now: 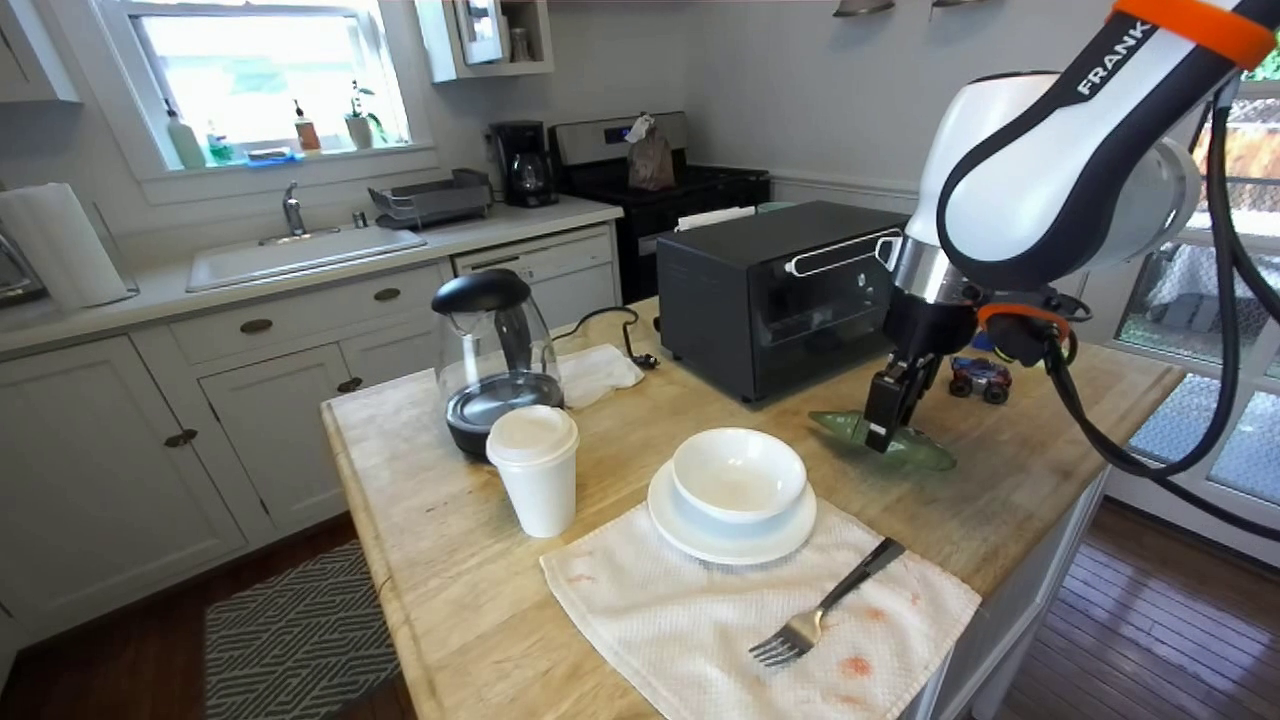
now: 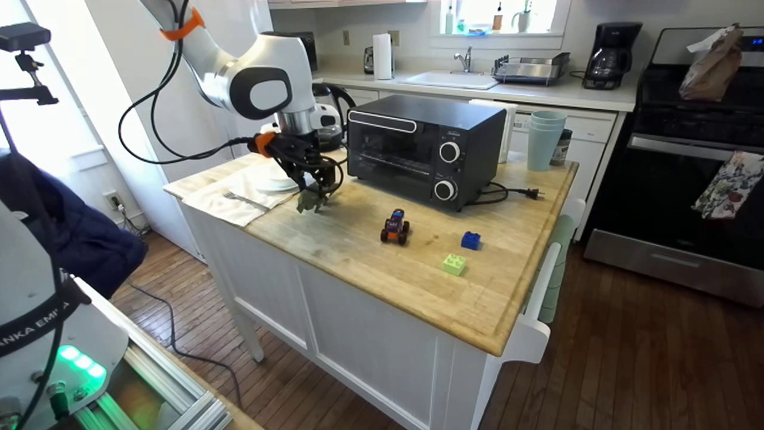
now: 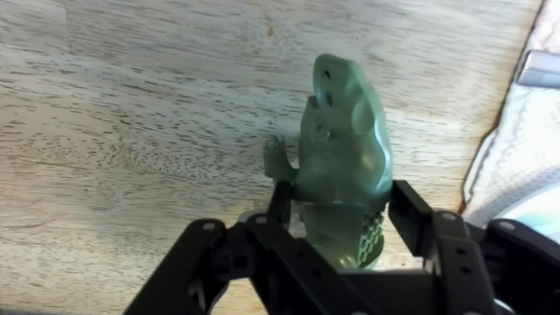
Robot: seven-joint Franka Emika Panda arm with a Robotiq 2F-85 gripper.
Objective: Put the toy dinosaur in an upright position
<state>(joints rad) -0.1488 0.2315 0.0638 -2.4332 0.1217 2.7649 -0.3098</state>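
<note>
The toy dinosaur is translucent green and lies on its side, low at the wooden table top, in an exterior view (image 1: 928,452). In another exterior view (image 2: 306,202) it is partly hidden by the gripper. My gripper (image 1: 882,435) points down over its middle. In the wrist view the dinosaur (image 3: 345,144) has its head pointing up the picture and one small arm out to the left. My gripper (image 3: 339,188) has one finger on each side of its body, both touching it. I cannot tell whether it is lifted off the table.
A black toaster oven (image 1: 715,310) stands behind the gripper. A toy truck (image 2: 394,227), a blue block (image 2: 470,240) and a green block (image 2: 453,264) are nearby. A white bowl (image 1: 738,470) on a plate (image 1: 700,540), a fork (image 1: 830,600), a cup (image 1: 540,480) and a kettle (image 1: 500,360) stand opposite.
</note>
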